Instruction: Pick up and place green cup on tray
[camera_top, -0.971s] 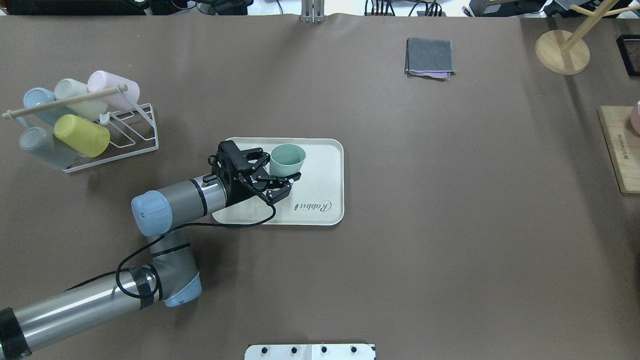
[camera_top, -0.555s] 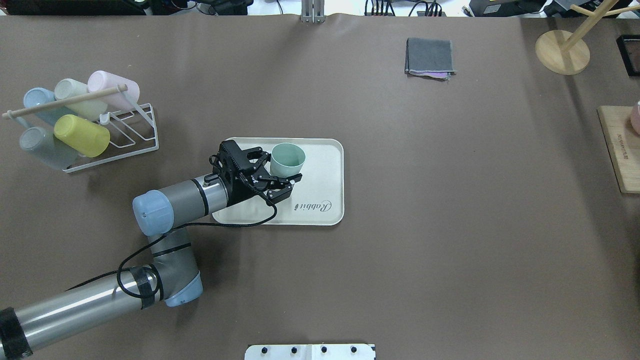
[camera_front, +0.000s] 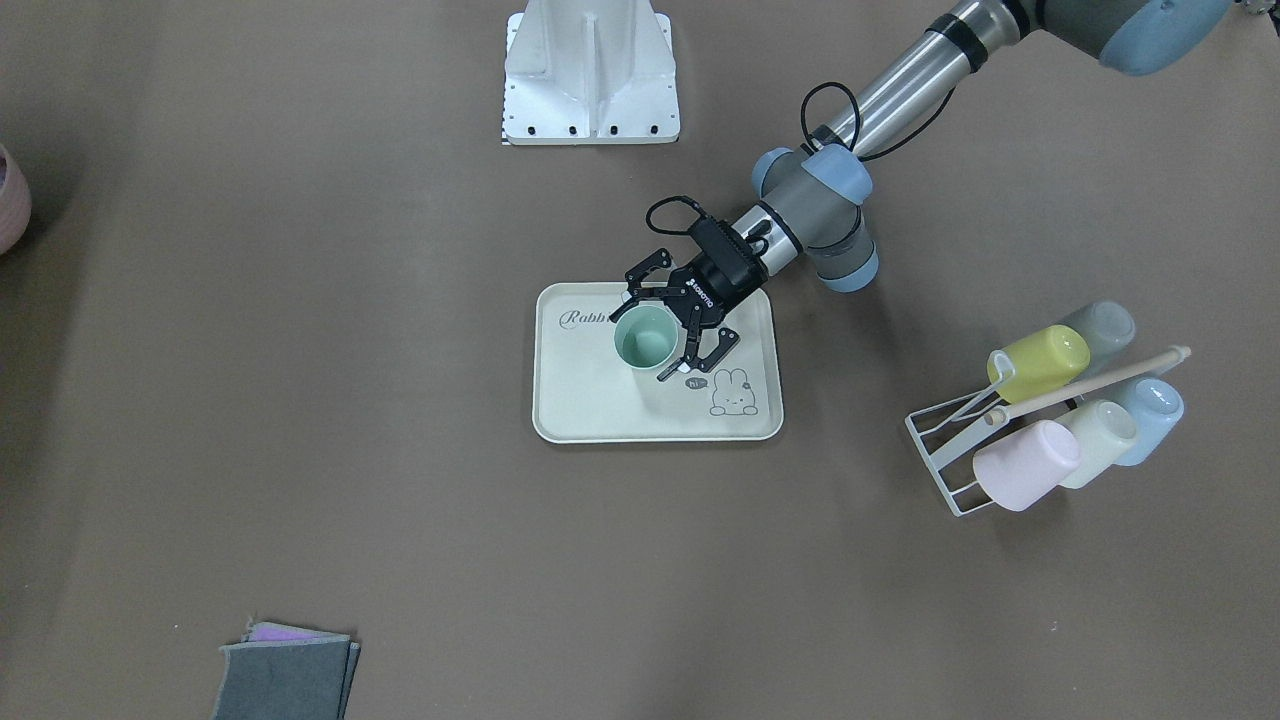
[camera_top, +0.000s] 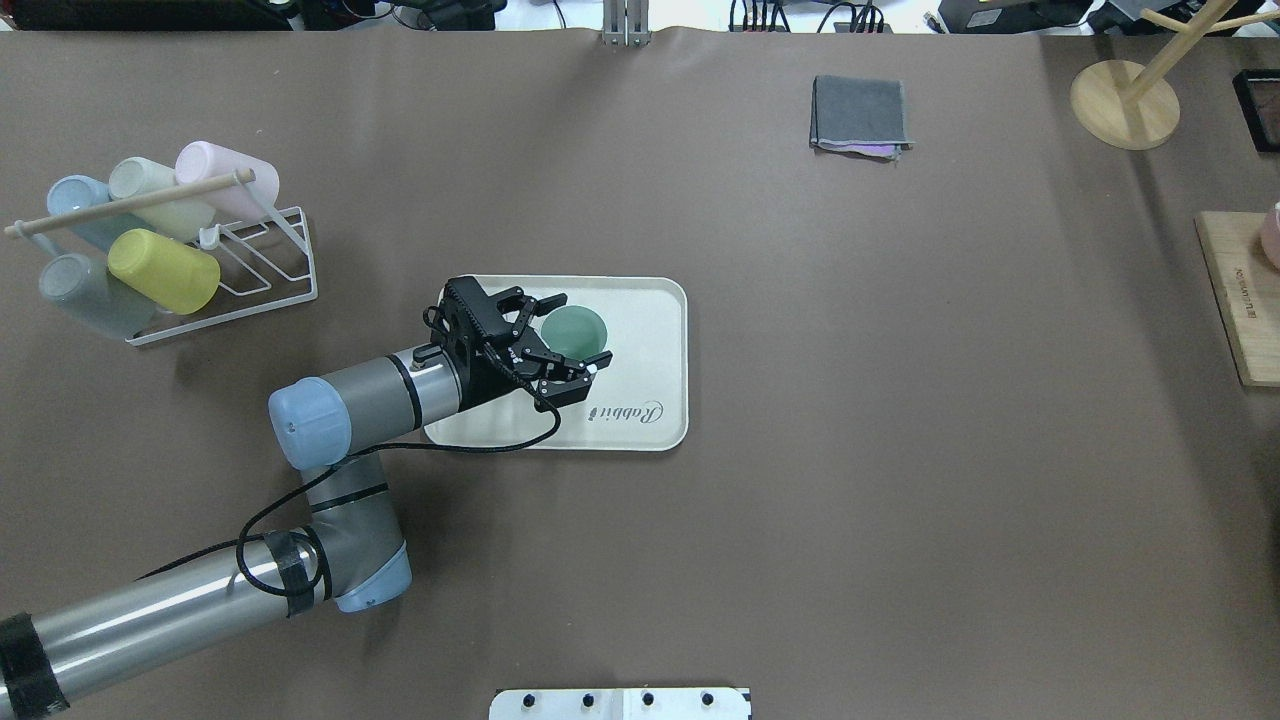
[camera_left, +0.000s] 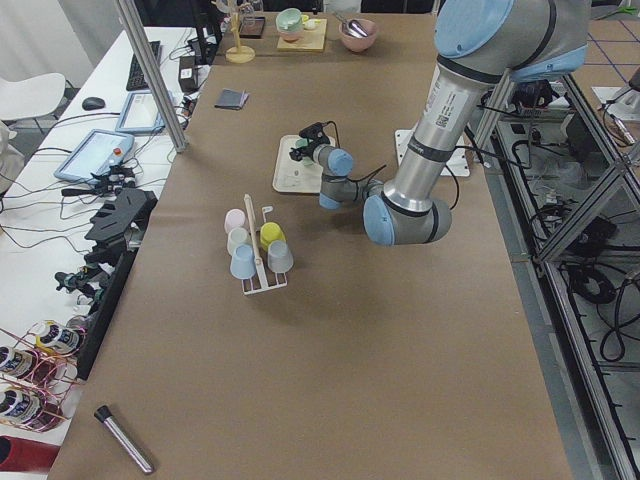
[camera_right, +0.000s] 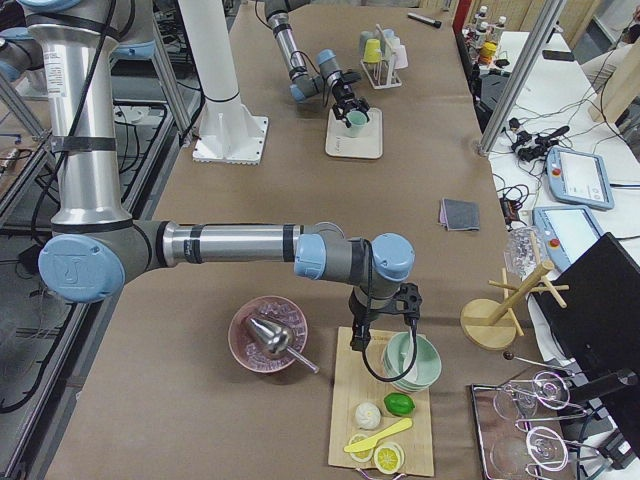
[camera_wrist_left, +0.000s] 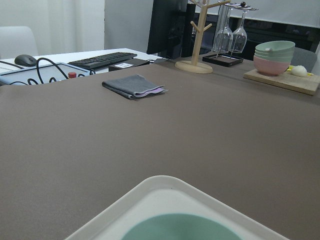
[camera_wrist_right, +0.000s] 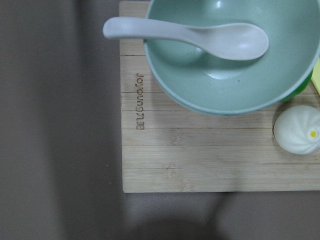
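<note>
A brown table (camera_top: 900, 450). The left gripper (camera_top: 580, 328) is released, its jaws spread either side of the green cup (camera_front: 643, 338). The cup stands upright on the tray (camera_top: 655, 330), just toward 12 o'clock of its middle in the overhead view. A cup rack (camera_top: 170, 250) sits at the tray's 10 o'clock. The right gripper (camera_right: 385, 335) hangs over a wooden board (camera_wrist_right: 200, 160); it is open and empty.

Tray (camera_top: 662, 300): on the counter (camera_top: 900, 450), in the robot's left half.
Cup (camera_top: 577, 330): upright on the tray, in its far half.
Left hand (camera_top: 580, 328): over the tray, one finger either side of the cup.
Cup rack (camera_top: 285, 262): left of the tray, well apart.
Folded cloth (camera_top: 860, 112): far side, right of the tray.
Wooden board (camera_top: 1238, 310): at the counter's right edge.
</note>
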